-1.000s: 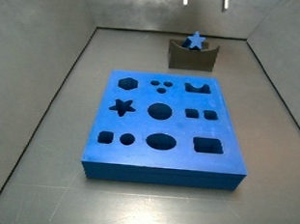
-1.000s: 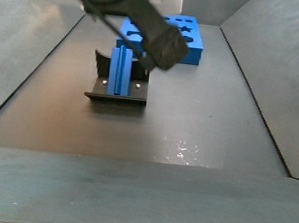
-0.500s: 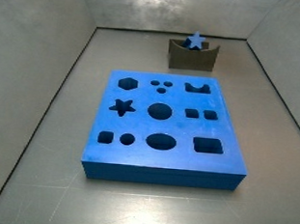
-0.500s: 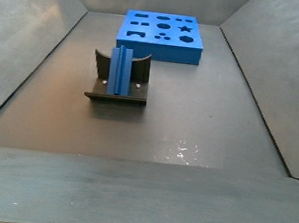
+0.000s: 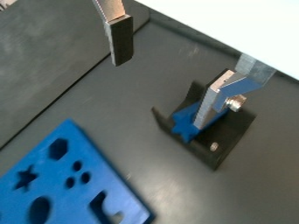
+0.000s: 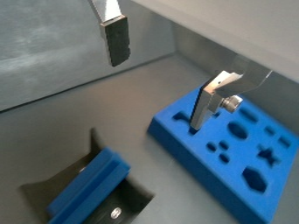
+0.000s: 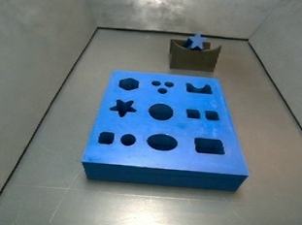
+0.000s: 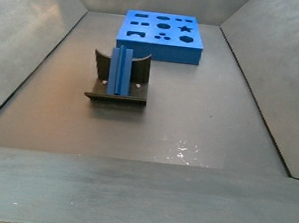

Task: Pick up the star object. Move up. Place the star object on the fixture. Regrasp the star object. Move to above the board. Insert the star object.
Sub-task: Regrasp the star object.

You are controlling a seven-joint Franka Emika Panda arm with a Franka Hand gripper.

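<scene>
The star object (image 8: 123, 71) sits parked in the fixture (image 8: 118, 97), the claw (image 5: 176, 61) hangs well above with fingers apart and empty, so regrasping and insertion into the board (image 7: 166, 125) remain.

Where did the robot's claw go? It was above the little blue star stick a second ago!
The gripper went up and away: a second ago it was already high above the star object, and now both side views miss it. Wrist views show it open and empty, above the floor. The star object stayed resting in the fixture, and the board did not move.
</scene>
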